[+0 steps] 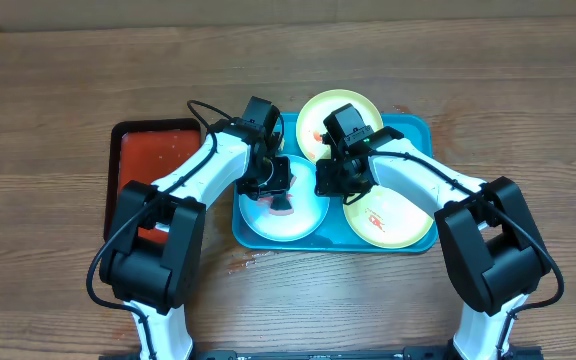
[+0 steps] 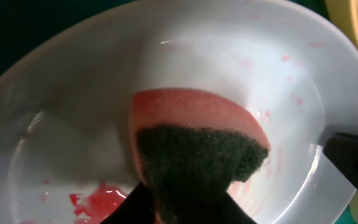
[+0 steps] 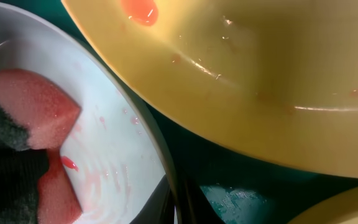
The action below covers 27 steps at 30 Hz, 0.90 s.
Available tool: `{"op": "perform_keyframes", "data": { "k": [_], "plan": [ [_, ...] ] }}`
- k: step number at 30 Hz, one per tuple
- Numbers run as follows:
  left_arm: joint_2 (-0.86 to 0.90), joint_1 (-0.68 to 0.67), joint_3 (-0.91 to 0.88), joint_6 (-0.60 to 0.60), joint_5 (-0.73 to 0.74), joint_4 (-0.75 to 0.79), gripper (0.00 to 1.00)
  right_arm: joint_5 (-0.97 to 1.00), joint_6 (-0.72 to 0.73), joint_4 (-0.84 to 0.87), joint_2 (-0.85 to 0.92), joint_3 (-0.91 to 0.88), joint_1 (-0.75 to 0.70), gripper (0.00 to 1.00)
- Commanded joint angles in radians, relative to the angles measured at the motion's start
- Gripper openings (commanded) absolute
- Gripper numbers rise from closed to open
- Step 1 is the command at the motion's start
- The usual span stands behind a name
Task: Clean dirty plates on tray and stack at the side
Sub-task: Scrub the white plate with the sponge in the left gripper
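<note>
1. Red tray [image 1: 153,165]: far left on the table [image 1: 48,100], just beside the tray [image 1: 416,128].
2. Left gripper [image 1: 280,200]: over the middle of the white plate [image 1: 303,222]. Its jaws are closed on a sponge [image 2: 197,143], with the fingertips [image 2: 129,208] on either side of the dark scouring face. The pink foam side is pressed down on the plate's pale centre.
3. White plate: in the left front of the tray. There is a wet red smear [image 2: 95,202] just left of the sponge and pink specks toward the right rim.
4. Right gripper [image 1: 326,185]: at the white plate's right rim, between it and the two yellow-green plates. Only dark finger edges [image 3: 185,202] show in its wrist view, right at the rim. I cannot tell whether they pinch the rim or how wide they stand.
5. Rear plate [image 1: 313,115]: yellow-green, overhanging the tray's back edge. The wrist view shows one yellow-green plate lying close over the white plate's edge with a red blob [image 3: 142,9] on it. Which of the two it is I cannot tell.
6. Right plate [image 1: 398,222]: yellow-green, in the right front of the tray, with faint red marks.
7. Counts: 3 plates (2 yellow-green, 1 white), all on the tray; 1 sponge; 2 trays.
</note>
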Motion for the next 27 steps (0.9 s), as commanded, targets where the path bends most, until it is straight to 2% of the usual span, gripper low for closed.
{"op": "perform_keyframes", "data": {
  "k": [1,3,5,9,12,14,17,21,27],
  "plan": [
    [0.011,-0.002,-0.008,0.02,-0.01,-0.004,0.15,-0.014,0.008,0.01,0.008,0.021,0.0,0.07],
    [0.011,0.0,-0.006,0.027,-0.011,-0.006,0.04,-0.014,0.008,0.01,0.008,0.021,0.0,0.07],
    [0.011,0.004,0.002,0.031,-0.032,-0.02,0.04,-0.014,0.008,0.01,0.008,0.021,0.0,0.07],
    [0.011,0.009,0.039,0.025,-0.253,-0.1,0.04,-0.014,0.008,0.01,0.008,0.021,0.0,0.07],
    [0.011,0.009,0.064,-0.012,-0.347,-0.145,0.04,-0.014,0.008,0.01,0.008,0.021,0.0,0.07],
    [0.011,0.009,0.083,-0.014,-0.327,-0.157,0.04,-0.014,0.008,0.01,0.008,0.021,0.0,0.07],
    [0.011,0.009,0.126,-0.009,-0.219,-0.166,0.04,-0.014,0.008,0.013,0.008,0.021,0.0,0.07],
    [0.011,0.008,0.154,0.054,0.043,-0.098,0.04,-0.014,0.008,0.013,0.008,0.021,0.0,0.07],
    [0.039,-0.008,0.091,0.057,0.054,-0.032,0.04,-0.014,0.008,0.014,0.008,0.021,0.0,0.07]
  ]
}}
